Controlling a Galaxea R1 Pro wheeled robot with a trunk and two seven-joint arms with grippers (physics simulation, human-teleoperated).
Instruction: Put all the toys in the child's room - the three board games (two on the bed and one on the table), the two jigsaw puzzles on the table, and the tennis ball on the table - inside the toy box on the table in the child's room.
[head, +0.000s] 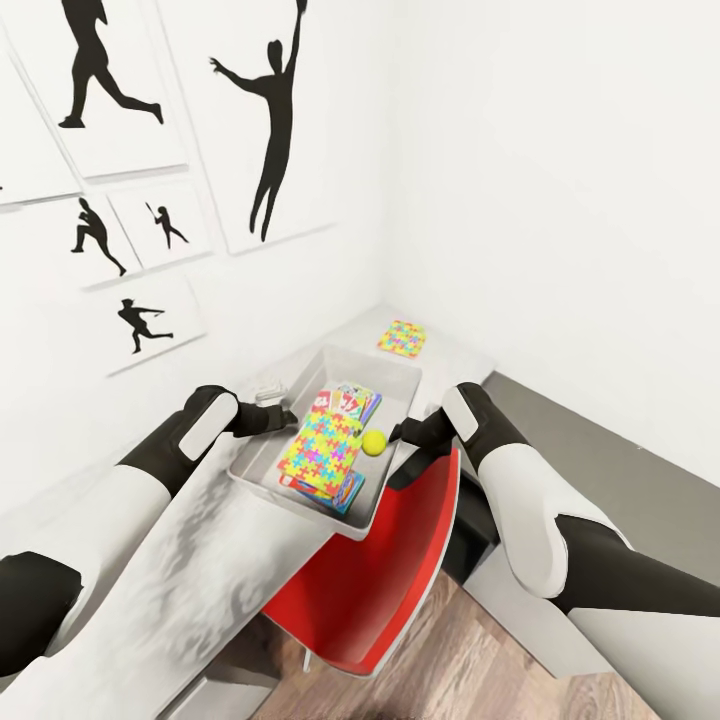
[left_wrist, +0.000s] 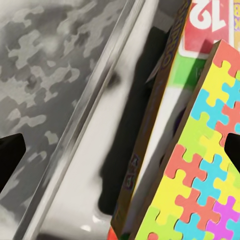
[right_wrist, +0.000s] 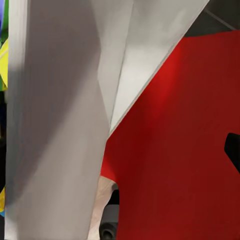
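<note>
The pale grey toy box (head: 392, 372) sits on the table (head: 190, 560), its near corner overhanging the edge. Inside lie board games (head: 352, 402) with one jigsaw puzzle (head: 325, 448) on top and the tennis ball (head: 374, 442) beside it. A second jigsaw puzzle (head: 402, 338) lies on the table beyond the box, near the wall corner. My left gripper (head: 276, 416) is at the box's left rim, open, with rim (left_wrist: 85, 125) and puzzle (left_wrist: 200, 165) between its fingertips (left_wrist: 11, 152). My right gripper (head: 402, 434) is at the right rim; one fingertip (right_wrist: 233, 150) shows, set wide, the other hidden by the box wall (right_wrist: 55, 125).
A red chair (head: 375, 570) stands under the table's edge below the box. The table's dark grey wing (head: 610, 460) runs off to the right along the white wall. Black sports silhouettes (head: 270, 120) hang on the left wall. Wood floor (head: 470, 660) shows below.
</note>
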